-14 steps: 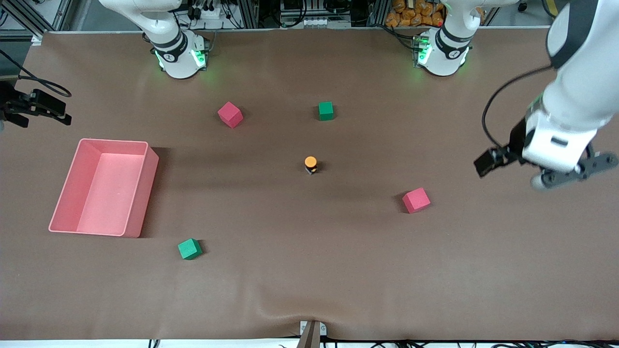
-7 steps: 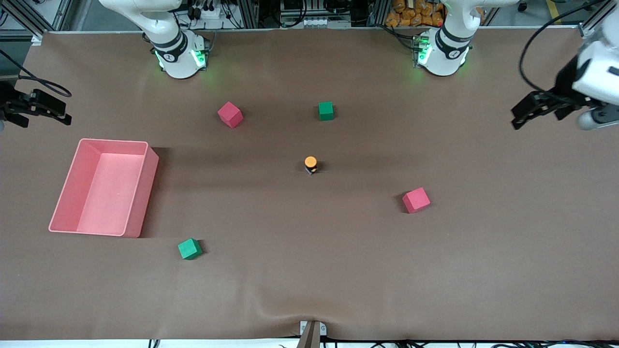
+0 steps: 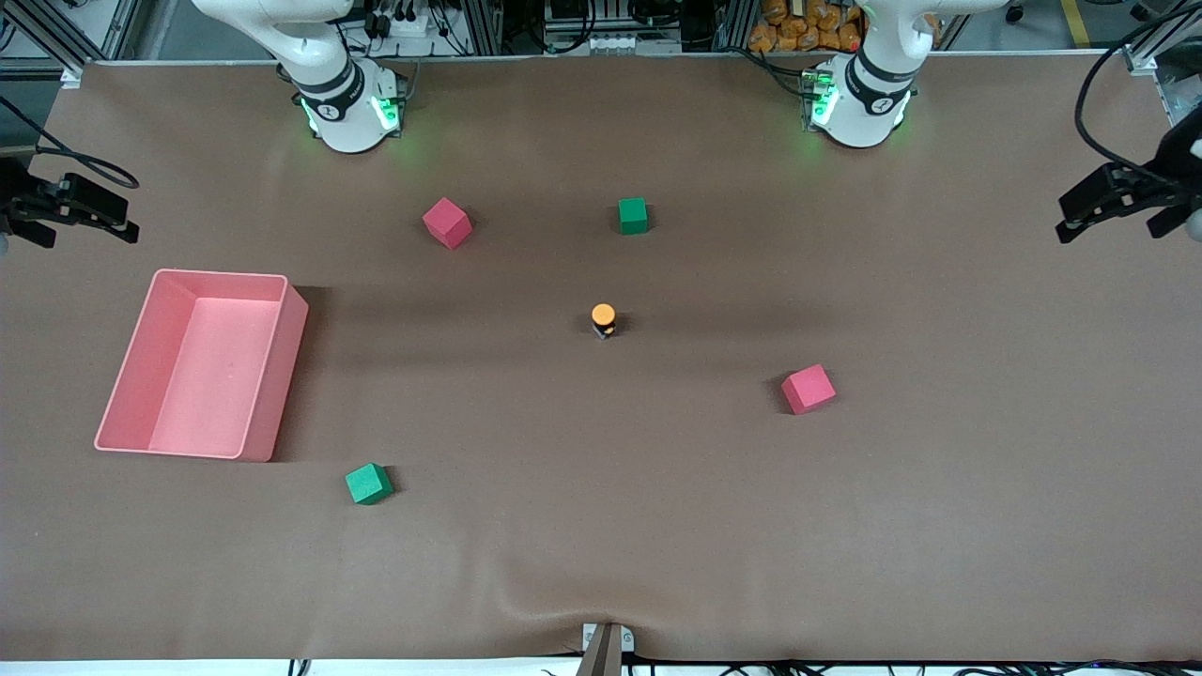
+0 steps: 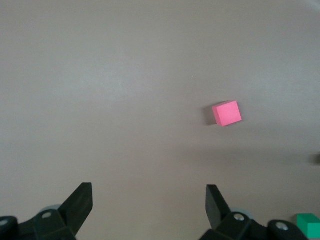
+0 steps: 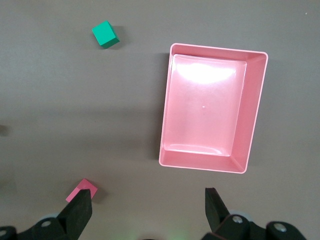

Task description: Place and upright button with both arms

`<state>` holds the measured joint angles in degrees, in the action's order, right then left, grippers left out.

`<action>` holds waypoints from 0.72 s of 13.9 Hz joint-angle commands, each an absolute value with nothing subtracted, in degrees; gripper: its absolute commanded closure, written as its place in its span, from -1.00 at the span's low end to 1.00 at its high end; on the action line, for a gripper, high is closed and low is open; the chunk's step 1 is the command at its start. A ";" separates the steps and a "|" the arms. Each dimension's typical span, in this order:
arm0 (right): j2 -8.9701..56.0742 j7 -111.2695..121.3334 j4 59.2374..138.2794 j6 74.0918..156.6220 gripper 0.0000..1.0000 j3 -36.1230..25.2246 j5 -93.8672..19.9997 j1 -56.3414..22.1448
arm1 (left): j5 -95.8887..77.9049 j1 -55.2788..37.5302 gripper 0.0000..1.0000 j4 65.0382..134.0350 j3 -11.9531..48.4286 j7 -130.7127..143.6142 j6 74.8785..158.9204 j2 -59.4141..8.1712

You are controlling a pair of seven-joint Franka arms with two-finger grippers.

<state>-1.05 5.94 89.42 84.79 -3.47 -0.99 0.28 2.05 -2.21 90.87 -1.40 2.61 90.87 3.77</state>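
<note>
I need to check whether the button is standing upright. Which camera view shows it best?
The front view: the button stands mid-table, orange cap up on its black body, touching nothing. The left wrist view shows only a red cube and a green cube's corner; the right wrist view shows the pink bin and two cubes, no button.

No readable text, label, brand or number shows on anything.
</note>
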 commanded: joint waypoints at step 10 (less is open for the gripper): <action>-0.88 5.45 88.07 84.20 -1.00 -3.16 -0.88 0.53 | 0.88 -2.64 -1.00 90.09 -2.55 2.64 88.42 3.34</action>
